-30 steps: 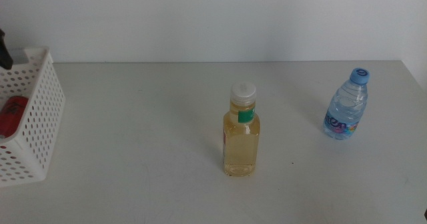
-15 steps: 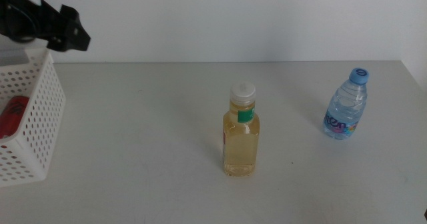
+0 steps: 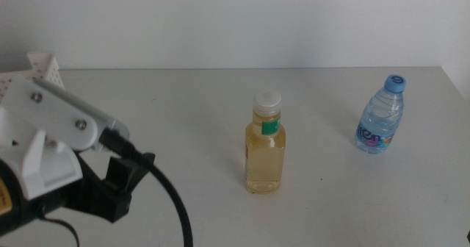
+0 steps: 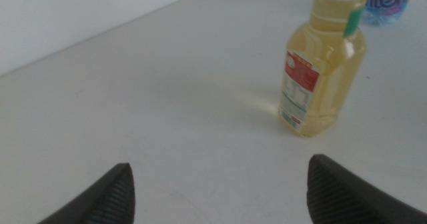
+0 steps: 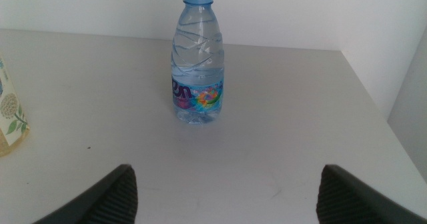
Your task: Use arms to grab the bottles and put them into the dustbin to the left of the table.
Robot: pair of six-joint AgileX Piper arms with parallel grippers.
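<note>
Two still to bin. My left claw (image 4: 217, 187) is spread wide and empty, the yellow-liquid bottle (image 4: 321, 61) standing ahead of it, well apart. Right claw (image 5: 223, 191) also spread, water bottle (image 5: 198, 57) straight ahead, untouched.

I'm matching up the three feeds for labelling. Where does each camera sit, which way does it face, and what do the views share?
Middle view: above the table, looking forward and down; the left arm fills the lower left, hiding most of the dustbin.
Left wrist view: on the left arm, facing the yellow bottle; its open left gripper shows.
Right wrist view: on the waiting right arm, facing the water bottle; its open right gripper shows.
Shared: both bottles appear in the middle view too.
</note>
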